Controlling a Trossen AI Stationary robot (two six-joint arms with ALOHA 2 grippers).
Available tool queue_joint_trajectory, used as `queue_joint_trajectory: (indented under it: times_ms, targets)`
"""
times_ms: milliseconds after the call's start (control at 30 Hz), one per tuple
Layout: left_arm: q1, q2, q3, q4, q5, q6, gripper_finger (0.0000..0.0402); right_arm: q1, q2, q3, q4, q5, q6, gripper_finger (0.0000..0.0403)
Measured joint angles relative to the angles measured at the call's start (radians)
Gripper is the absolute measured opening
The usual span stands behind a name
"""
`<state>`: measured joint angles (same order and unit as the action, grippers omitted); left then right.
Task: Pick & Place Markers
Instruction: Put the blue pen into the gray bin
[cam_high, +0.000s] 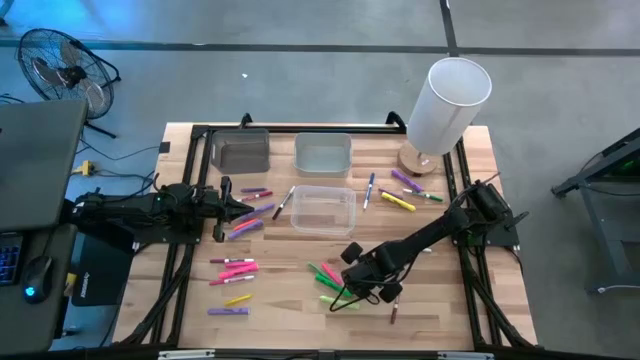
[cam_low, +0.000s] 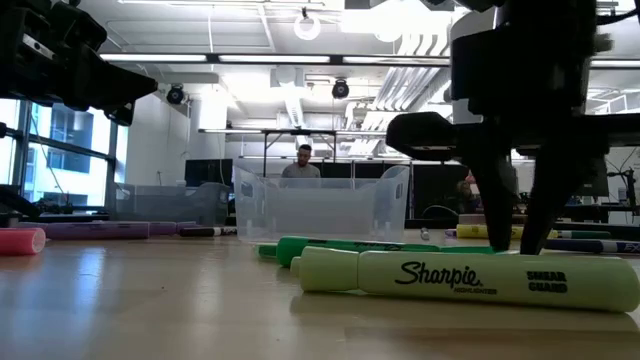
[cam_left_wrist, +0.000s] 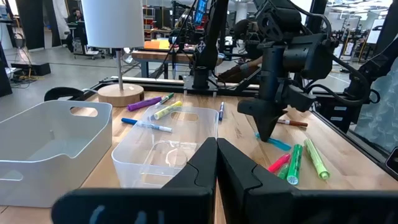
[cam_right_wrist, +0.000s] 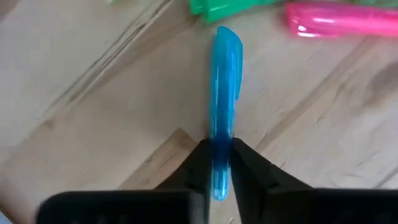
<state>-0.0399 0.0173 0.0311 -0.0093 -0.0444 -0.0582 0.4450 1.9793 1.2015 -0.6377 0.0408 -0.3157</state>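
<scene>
Presently, item: blue marker (cam_right_wrist: 225, 93), lying flat on the wooden table (cam_high: 280, 300) at the near-right cluster, just beside a green marker (cam_right_wrist: 230, 7) and a pink marker (cam_right_wrist: 342, 20); long axis runs straight out from the right gripper (cam_right_wrist: 217, 165), in line with its reach; the fingers (cam_right_wrist: 198, 168) are pinched onto the marker's near end, one on each side of the barrel. Right arm plainly the nearer; left gripper (cam_left_wrist: 216, 163) waits well apart at the table's left edge, fingers pressed together and empty. Destination, by judgement: the clear bin (cam_high: 322, 210), between the two arms; a lift must keep the long free end level.
</scene>
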Motion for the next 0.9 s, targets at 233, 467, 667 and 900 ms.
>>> queue_joint_trajectory:
  times_ms: [233,467,667,900]
  targets:
    - [0.0,0.0,0.0,0.0,0.0,0.0,0.0003,-0.006,-0.046,-0.006,-0.015,-0.022,0.25,0.0031]
    - [0.0,0.0,0.0,0.0,0.001,0.0,0.0003,-0.017,-0.224,-0.008,-0.112,-0.01,0.467,0.0019]
    - [0.0,0.0,0.0,0.0,0.001,0.0,0.0003,-0.041,-0.413,-0.008,-0.128,0.182,0.6,0.0019]
    - [0.0,0.0,0.0,0.0,0.001,0.0,0.0003,-0.171,-0.595,-0.008,-0.056,0.407,0.596,0.002]
